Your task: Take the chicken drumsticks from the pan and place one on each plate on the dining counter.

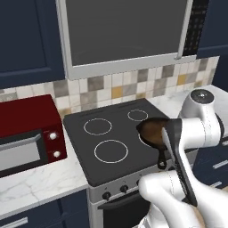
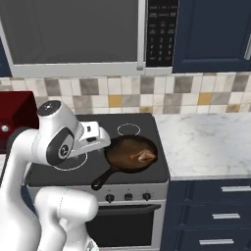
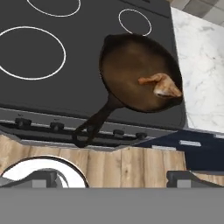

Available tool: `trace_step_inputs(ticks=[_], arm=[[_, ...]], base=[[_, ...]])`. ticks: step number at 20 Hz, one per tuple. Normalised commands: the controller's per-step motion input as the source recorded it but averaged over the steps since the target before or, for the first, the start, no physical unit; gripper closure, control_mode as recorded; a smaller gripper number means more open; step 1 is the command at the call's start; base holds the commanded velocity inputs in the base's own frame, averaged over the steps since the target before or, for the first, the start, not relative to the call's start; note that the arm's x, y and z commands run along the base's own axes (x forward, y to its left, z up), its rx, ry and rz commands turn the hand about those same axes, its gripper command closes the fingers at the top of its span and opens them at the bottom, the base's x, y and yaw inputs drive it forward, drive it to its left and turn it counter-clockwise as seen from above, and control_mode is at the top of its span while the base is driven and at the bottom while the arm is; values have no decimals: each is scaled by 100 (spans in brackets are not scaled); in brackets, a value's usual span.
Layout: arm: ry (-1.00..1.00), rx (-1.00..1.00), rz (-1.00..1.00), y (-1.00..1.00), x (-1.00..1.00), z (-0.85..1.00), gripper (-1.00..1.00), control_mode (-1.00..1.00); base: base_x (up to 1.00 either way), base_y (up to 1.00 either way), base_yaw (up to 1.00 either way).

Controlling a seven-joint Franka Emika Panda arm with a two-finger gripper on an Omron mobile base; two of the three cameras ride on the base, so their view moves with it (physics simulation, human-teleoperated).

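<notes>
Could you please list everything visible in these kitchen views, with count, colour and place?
pan: one, dark brown-black, on the stove's front right burner, handle pointing toward the stove front
chicken drumsticks: orange-tan pieces bunched at the pan's right side; the count is hard to tell
stove: one, black glass top with white burner rings, knobs along the front
toaster oven: one, dark red, on the counter left of the stove
microwave: one, grey, mounted above the stove
counter: white marble, either side of the stove
backsplash: mixed grey, tan and white tiles
cabinets: navy
floor: wood planks
end effector: one, dark fingertips, open, above the stove front
</notes>
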Motion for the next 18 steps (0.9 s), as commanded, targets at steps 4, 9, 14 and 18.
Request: trace_step_inputs(ticks=[4, 9, 14, 18], arm=[[-10, 0, -22, -21, 64, 0, -100, -100], [-13, 3, -8, -21, 43, -26, -100, -100], [-7, 15, -9, -25, 39, -47, -100, -100], [0, 25, -21, -19, 41, -26, -100, -100]], base=[[0, 0, 0], [0, 0, 0], [0, 0, 0], [0, 0, 0]])
